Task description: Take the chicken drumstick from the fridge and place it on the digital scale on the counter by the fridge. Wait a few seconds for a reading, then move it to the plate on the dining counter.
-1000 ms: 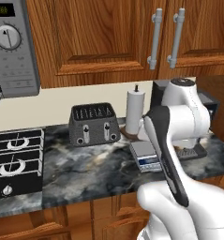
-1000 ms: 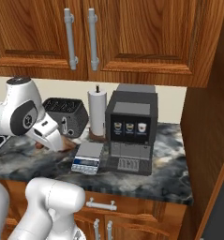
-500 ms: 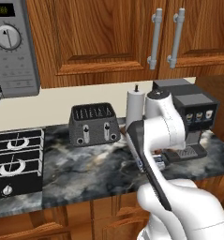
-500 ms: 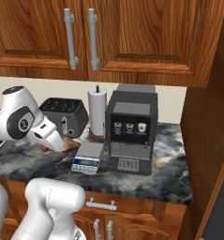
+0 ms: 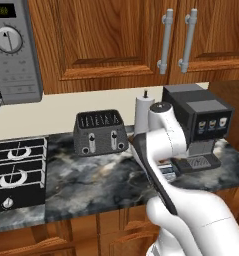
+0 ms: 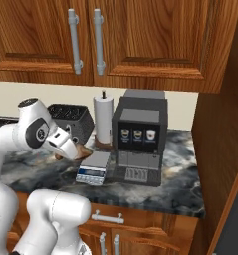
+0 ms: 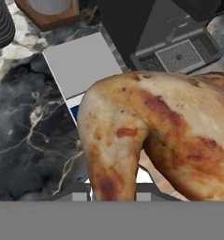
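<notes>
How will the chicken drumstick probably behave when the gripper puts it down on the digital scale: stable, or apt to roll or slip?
The chicken drumstick looks rounded and lumpy, so it may rock or roll a little on the flat digital scale. Its browned skin looks glossy, so it might slip in the shut gripper. It seems firm, not floppy, so it should keep its shape.

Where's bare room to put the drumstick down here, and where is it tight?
The digital scale top is bare. Open marbled counter lies between stove, toaster and scale. It is crowded behind the scale: paper towel holder and coffee machine.

Golden-brown chicken drumstick [image 7: 160, 136] held above counter, beside flat pale digital scale [image 6: 94, 166].
</notes>
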Robot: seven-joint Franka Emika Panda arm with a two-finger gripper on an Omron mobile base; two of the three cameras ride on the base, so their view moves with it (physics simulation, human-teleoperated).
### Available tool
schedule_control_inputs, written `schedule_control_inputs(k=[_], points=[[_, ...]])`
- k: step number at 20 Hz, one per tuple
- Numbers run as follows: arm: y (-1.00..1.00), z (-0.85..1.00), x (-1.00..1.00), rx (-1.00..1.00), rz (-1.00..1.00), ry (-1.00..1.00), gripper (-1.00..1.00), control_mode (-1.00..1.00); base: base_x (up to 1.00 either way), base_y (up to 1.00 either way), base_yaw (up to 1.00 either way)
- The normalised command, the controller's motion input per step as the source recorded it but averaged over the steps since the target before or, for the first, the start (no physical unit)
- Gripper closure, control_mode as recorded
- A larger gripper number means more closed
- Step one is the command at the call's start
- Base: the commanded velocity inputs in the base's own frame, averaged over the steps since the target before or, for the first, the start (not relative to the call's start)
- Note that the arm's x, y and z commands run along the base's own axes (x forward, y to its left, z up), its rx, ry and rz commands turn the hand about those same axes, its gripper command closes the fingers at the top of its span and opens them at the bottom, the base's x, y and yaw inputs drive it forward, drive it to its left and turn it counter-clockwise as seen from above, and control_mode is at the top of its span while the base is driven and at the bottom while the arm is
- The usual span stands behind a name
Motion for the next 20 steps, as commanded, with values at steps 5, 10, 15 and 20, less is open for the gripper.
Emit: schedule_control_inputs(k=[5,10,15,20], points=[[-0.05,-0.39,0.58,0.00,0.00,0.00,1.00,-1.00,0.00,0.00,0.00],[0.00,-0.38,0.44,0.00,0.00,0.00,1.00,-1.00,0.00,0.00,0.00],[-0.01,-0.26,0.42,0.00,0.00,0.00,1.00,-1.00,0.00,0.00,0.00],[-0.02,-0.20,0.37,0.00,0.00,0.00,1.00,-1.00,0.00,0.00,0.00]])
